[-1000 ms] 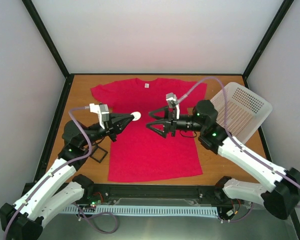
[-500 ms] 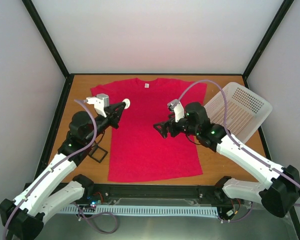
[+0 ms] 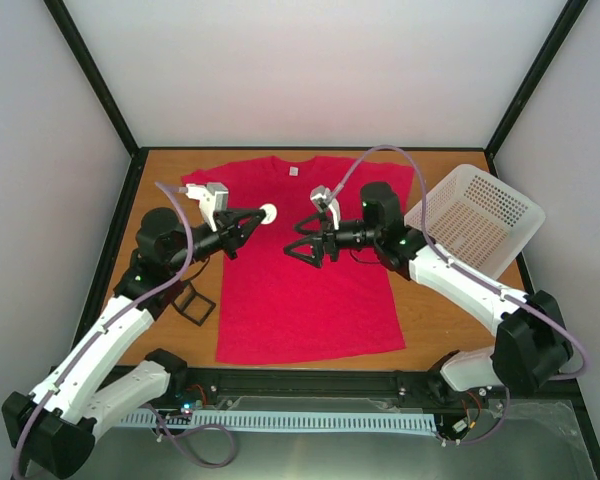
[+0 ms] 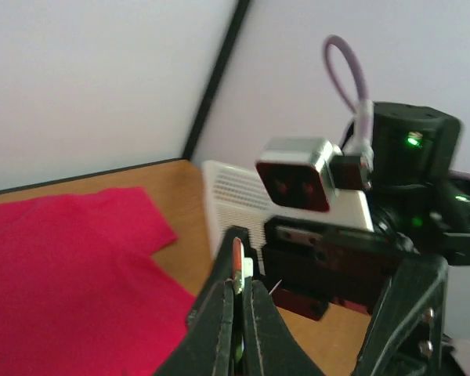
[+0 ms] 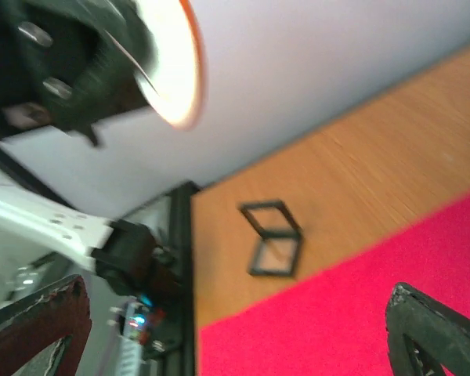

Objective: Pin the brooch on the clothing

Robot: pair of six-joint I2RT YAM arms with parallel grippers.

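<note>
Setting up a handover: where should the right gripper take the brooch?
Probably on the brooch disc's free outer half, coming head-on from the right gripper side; the shut left gripper pinches its flat faces at the near edge, leaving that part bare.

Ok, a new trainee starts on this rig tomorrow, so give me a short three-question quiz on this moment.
1. True or false: the right gripper is shut on the brooch.
2. The black case lies: A in the right gripper; B on the table, beside the T-shirt; C on the T-shirt.
3. Fill in: the ___ gripper holds the brooch.
Key: 1 false; 2 B; 3 left gripper.
</note>
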